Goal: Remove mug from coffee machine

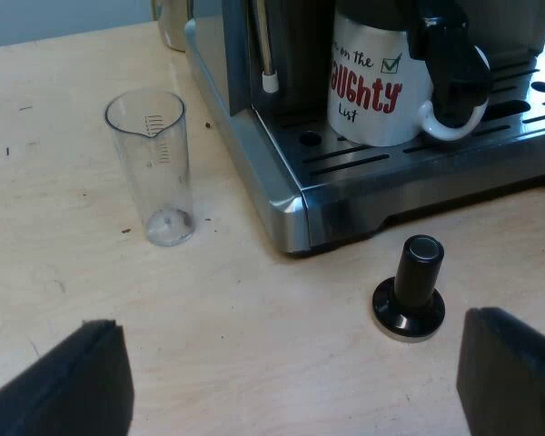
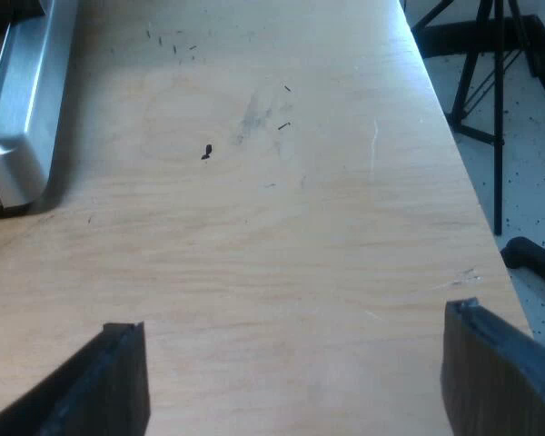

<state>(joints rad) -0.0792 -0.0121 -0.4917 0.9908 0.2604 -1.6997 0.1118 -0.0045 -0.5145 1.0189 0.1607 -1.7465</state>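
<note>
Clearly the mug (image 1: 374,95) stands upright on the drip tray (image 1: 409,162), well beyond our wide-spread left gripper (image 1: 295,386), its handle turned away from the measuring glass (image 1: 159,168). Our right gripper (image 2: 295,381) gapes too.

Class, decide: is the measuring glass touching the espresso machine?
Apart. The left wrist view shows a strip of table between the measuring glass and the espresso machine.

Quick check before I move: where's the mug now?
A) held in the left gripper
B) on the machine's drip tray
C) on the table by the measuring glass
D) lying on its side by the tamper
B: the mug stands upright on the slotted drip tray, while the left gripper hangs open over the table, apart from it.
</note>
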